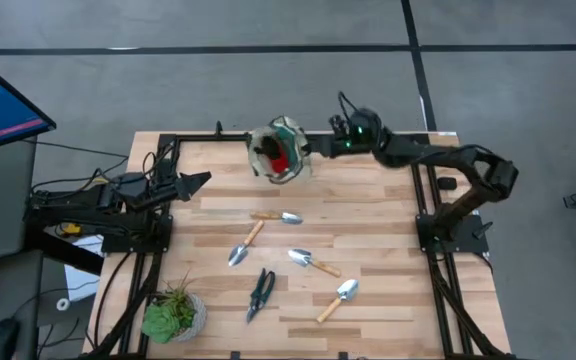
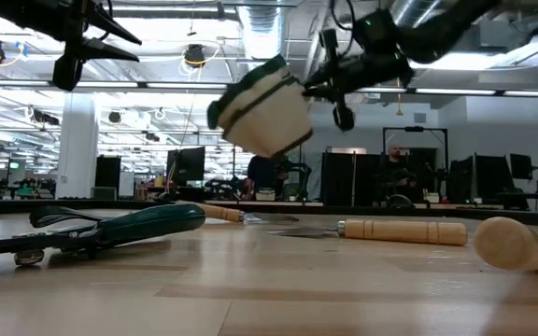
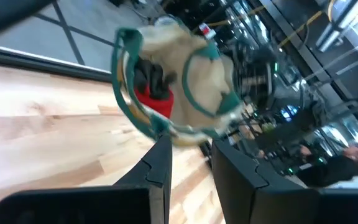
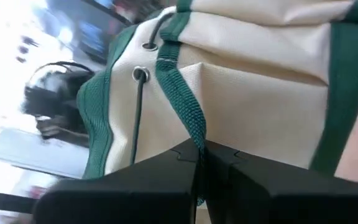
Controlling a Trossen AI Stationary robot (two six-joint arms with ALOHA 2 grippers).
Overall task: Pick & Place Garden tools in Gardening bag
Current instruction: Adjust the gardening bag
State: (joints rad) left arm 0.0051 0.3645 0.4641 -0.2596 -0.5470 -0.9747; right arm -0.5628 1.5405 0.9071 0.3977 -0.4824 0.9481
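Right tool (image 4: 201,155) is clamped on a green trim strap of the gardening bag (image 1: 280,150), holding it tilted in the air above the far edge of the bench (image 1: 388,310), its mouth turned toward the left arm. Keep that grip steady and bring the bag upright before you set it down, or the red-and-black item (image 3: 157,99) inside may slide out. Left tool (image 1: 200,180) waits off to the bag's left, above the bench, fingers apart and empty. Nearer than the bag, count four wooden-handled silver tools lying loose on the bench: one (image 1: 278,216) just below the bag, another (image 1: 244,245), a third (image 1: 313,262) and a fourth (image 1: 335,300), plus one pair of pruning shears (image 1: 259,294). One potted plant (image 1: 173,312) sits at the near left corner.
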